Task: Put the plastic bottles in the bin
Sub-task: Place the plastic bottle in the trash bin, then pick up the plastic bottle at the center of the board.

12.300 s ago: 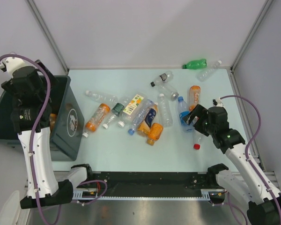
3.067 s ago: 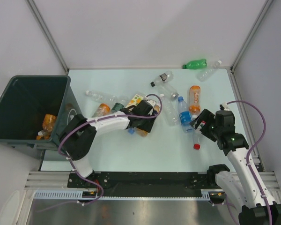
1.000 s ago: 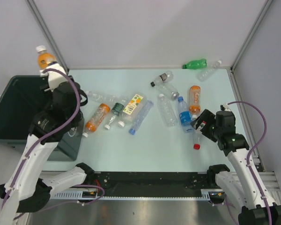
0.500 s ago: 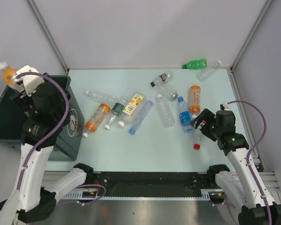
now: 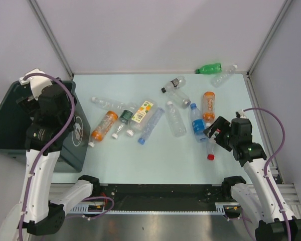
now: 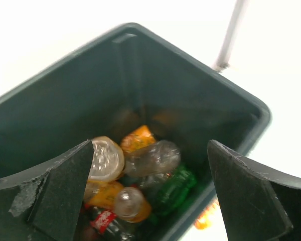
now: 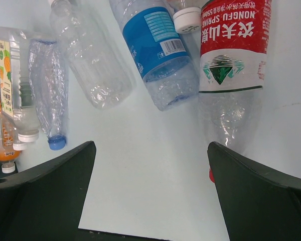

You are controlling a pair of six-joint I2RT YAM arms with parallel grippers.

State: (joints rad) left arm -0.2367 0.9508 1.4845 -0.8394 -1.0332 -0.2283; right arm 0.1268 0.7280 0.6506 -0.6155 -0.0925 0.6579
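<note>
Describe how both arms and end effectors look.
The left arm and right arm match: white tubular links, black joint housings, a looping purple cable each. A small green light glows on the right one. The left end effector and right end effector have broad dark wedge-shaped fingers; one left finger has pale scuffs.

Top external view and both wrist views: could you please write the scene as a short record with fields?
bin: dark tub left of the table, several bottles inside
left gripper: open, empty, above the bin
right gripper: open, empty, near the red-labelled bottle
table: many loose bottles lying scattered
task state: unfinished
</note>
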